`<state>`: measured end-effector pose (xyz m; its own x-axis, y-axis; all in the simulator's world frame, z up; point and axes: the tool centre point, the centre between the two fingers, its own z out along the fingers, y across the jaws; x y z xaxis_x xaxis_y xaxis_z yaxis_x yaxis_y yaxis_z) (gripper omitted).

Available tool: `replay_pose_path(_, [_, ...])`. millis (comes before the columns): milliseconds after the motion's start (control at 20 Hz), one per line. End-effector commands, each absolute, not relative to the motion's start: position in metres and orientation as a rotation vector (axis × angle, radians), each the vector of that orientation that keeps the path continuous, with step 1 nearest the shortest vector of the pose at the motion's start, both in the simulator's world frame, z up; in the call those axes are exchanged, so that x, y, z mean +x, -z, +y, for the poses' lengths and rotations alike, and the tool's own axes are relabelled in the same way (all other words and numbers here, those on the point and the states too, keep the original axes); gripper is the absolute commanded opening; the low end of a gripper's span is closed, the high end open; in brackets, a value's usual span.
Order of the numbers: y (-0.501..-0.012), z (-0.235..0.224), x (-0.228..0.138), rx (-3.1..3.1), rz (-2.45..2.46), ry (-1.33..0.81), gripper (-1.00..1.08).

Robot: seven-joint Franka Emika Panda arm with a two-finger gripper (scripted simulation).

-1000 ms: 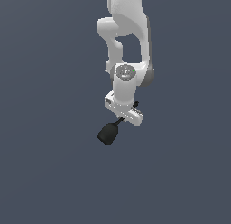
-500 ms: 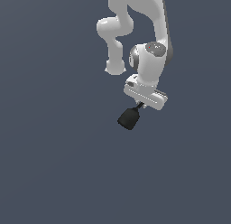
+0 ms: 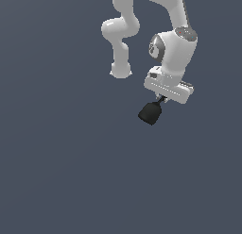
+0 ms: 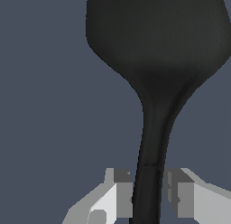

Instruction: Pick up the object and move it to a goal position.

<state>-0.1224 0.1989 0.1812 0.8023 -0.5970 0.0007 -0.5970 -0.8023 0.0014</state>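
Observation:
The object (image 3: 151, 113) is a matte black spatula-like utensil with a broad rounded blade. It hangs from my gripper (image 3: 163, 100) in the exterior view, blade pointing down and toward that view's left. In the wrist view the object (image 4: 155, 60) fills about a third of the picture, and its thin handle runs down between my two pale fingers (image 4: 118, 198). My gripper (image 4: 149, 198) is shut on that handle. The object is held up in the air, apart from any surface.
The white arm (image 3: 172, 44) bends in from the upper part of the exterior view, with its base link (image 3: 120, 32) behind it. Everything around is a plain dark grey-blue ground.
The arm has swung toward the exterior view's right and a little upward, carrying the object with it. The grip on the handle has stayed the same.

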Motion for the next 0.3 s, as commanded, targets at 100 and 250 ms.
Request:
replay_pose_path(100, [-0.1898, 0.2132, -0.1283, 2.981, -0.99, -0.001, -1.0])
replay_pose_path(250, [-0.1912, 0.216, -0.1294, 2.981, -0.99, -0.001, -1.0])
